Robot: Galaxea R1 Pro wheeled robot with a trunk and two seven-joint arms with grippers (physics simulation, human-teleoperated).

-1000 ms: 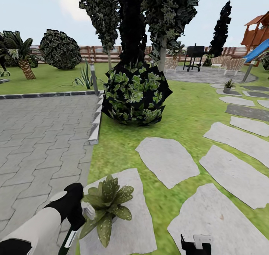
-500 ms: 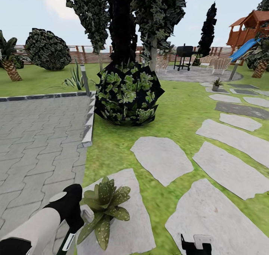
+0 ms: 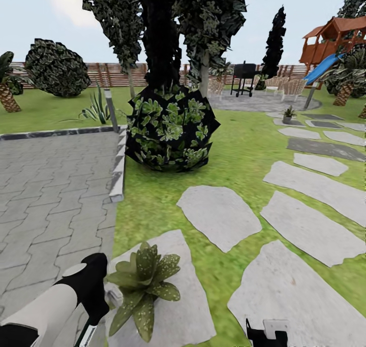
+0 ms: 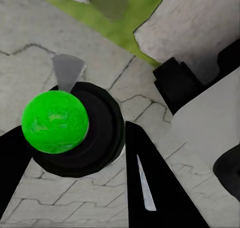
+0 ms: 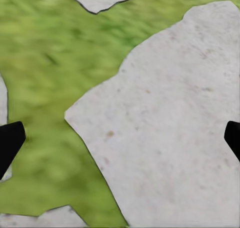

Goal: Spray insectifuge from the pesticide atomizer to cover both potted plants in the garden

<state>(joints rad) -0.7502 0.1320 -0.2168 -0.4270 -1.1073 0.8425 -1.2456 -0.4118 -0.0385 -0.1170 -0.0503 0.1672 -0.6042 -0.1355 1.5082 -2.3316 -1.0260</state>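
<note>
On stepping stone (image 3: 193, 311): potted plant (image 3: 142, 281) (speckled) | left fingers (image 4: 150, 188) grip atomizer (image 4: 55, 122) | right fingers (image 5: 10, 143) spread, empty

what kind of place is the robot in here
Most likely a backyard garden: a green lawn crossed by flat grey stepping stones, a brown slatted fence along the back, and a patio with a grill beside a playset with a blue slide.
</note>
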